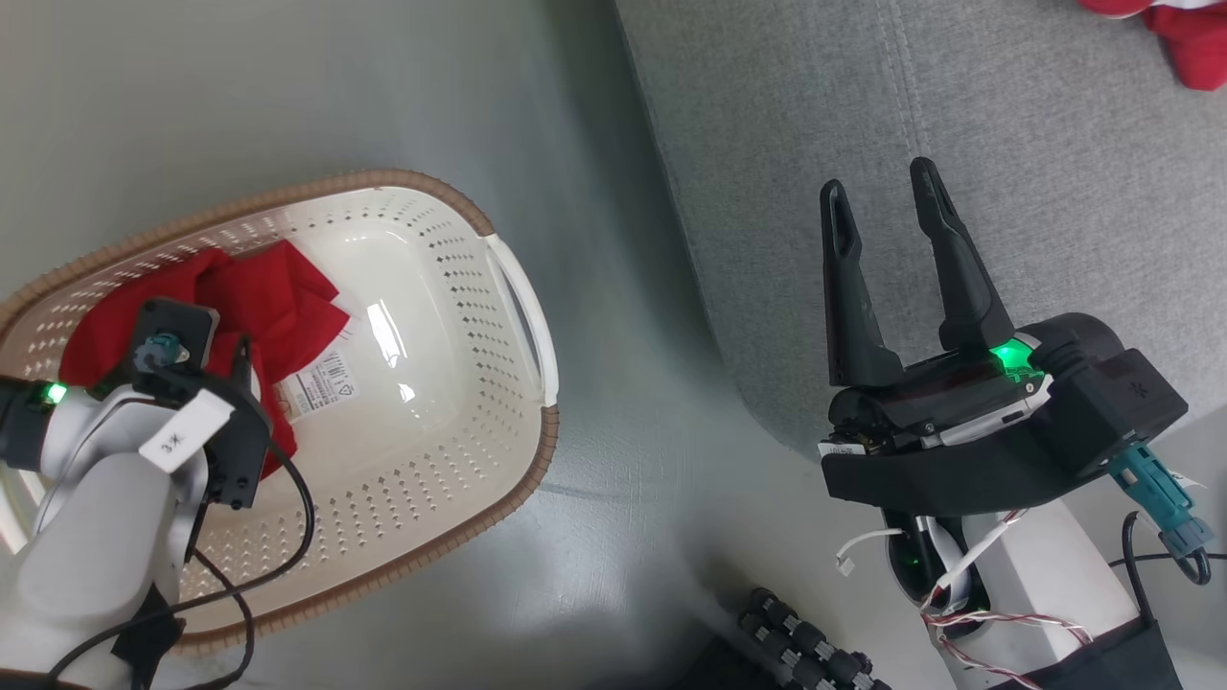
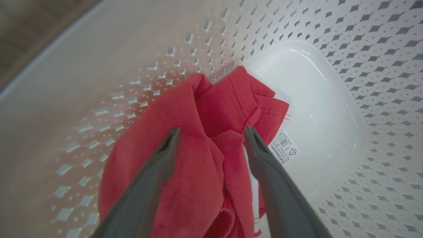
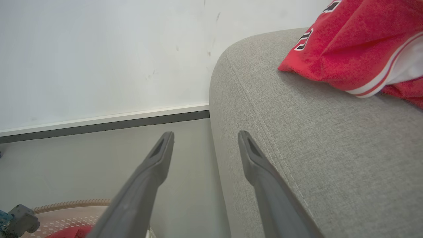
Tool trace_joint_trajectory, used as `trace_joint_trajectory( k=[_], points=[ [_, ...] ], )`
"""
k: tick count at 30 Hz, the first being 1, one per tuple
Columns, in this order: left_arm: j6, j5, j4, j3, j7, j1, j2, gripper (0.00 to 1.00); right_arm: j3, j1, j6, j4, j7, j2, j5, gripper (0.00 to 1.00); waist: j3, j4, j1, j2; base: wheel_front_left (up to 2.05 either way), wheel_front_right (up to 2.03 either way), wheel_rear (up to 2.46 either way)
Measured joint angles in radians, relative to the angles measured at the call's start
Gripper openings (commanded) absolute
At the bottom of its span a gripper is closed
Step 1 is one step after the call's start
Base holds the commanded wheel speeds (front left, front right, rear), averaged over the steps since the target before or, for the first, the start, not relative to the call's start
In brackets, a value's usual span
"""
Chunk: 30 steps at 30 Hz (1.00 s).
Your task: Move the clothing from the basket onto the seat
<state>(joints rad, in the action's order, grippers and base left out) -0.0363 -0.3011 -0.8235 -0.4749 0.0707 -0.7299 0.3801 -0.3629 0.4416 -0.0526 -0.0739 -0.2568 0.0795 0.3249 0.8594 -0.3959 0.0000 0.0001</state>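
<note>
Shiny grey-green floor [image 1: 613,537] under everything, with the cream-white perforated oval laundry basket with its brown woven-look rim [image 1: 431,450] sitting on it, just beside the big grey fabric sofa seat [image 1: 959,144].

One crumpled red sports garment [image 2: 228,105] is in the basket, bunched at the end furthest from the seat. The other one, a red jersey with dark white-edged lettering and white stripe trim [image 3: 347,49], already lies on the seat, so I'd call this about halfway.

The left pincer [image 2: 212,130] is spread wide right over the heap, one finger on each side of the middle fold. Can't tell if the tips are touching cloth yet. The right pincer [image 1: 878,177] is also wide, holding nothing, parked over the seat's front edge.

Looks like the grab step. How I'd do it:
- Go straight down so the fingers straddle that thick central fold, not the thin corner.
- Bite deep enough to catch several layers, or half of it may trail and snag on the rim.
- Lift well clear of the basket wall before swinging over.

Orientation: it's a lump, but from the wrist camera its long axis runs from lower left to upper right. The folded, stitched corner points at the bare basket bottom, near the white barcode sticker [image 1: 321,380].
</note>
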Motion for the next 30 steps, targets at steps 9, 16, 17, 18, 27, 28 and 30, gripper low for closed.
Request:
trace_joint_trajectory(
  k=[9,16,17,18,27,28,30],
  points=[
    [0.000,0.079,-0.093,-0.082,0.051,-0.022,0.003,0.92,0.008,0.008,0.012,0.020,0.000,-0.011,-0.001,1.00,0.003,-0.015,-0.0001,0.0000,0.00,0.00,0.00],
    [0.006,0.112,-0.142,-0.115,0.078,-0.040,0.003,0.55,0.016,0.018,0.022,0.032,0.000,-0.016,-0.010,1.00,0.000,-0.018,-0.0001,-0.0001,0.00,0.00,0.00],
    [0.011,0.113,-0.150,-0.119,0.089,-0.044,0.002,0.55,0.017,0.018,0.026,0.035,0.000,-0.016,-0.010,1.00,0.000,-0.018,-0.0001,0.0000,0.00,0.00,0.00],
    [0.012,0.114,-0.158,-0.123,0.096,-0.046,0.002,0.51,0.017,0.018,0.026,0.035,0.000,-0.017,-0.011,1.00,-0.001,-0.018,-0.0001,0.0000,0.00,0.00,0.00],
    [0.029,0.120,-0.191,-0.137,0.101,-0.063,-0.007,0.00,0.025,0.018,0.031,0.044,0.000,-0.021,-0.018,1.00,-0.002,-0.015,0.0000,-0.0001,0.00,0.00,0.00],
    [0.029,0.120,-0.194,-0.137,0.095,-0.063,-0.010,0.00,0.025,0.018,0.033,0.048,0.000,-0.021,-0.018,1.00,-0.004,-0.014,-0.0001,0.0000,0.00,0.00,0.00],
    [0.037,0.119,-0.203,-0.137,0.093,-0.063,-0.018,0.00,0.027,0.019,0.035,0.053,0.000,-0.023,-0.018,1.00,-0.010,-0.013,-0.0001,0.0000,0.00,0.00,0.00]
  ],
)
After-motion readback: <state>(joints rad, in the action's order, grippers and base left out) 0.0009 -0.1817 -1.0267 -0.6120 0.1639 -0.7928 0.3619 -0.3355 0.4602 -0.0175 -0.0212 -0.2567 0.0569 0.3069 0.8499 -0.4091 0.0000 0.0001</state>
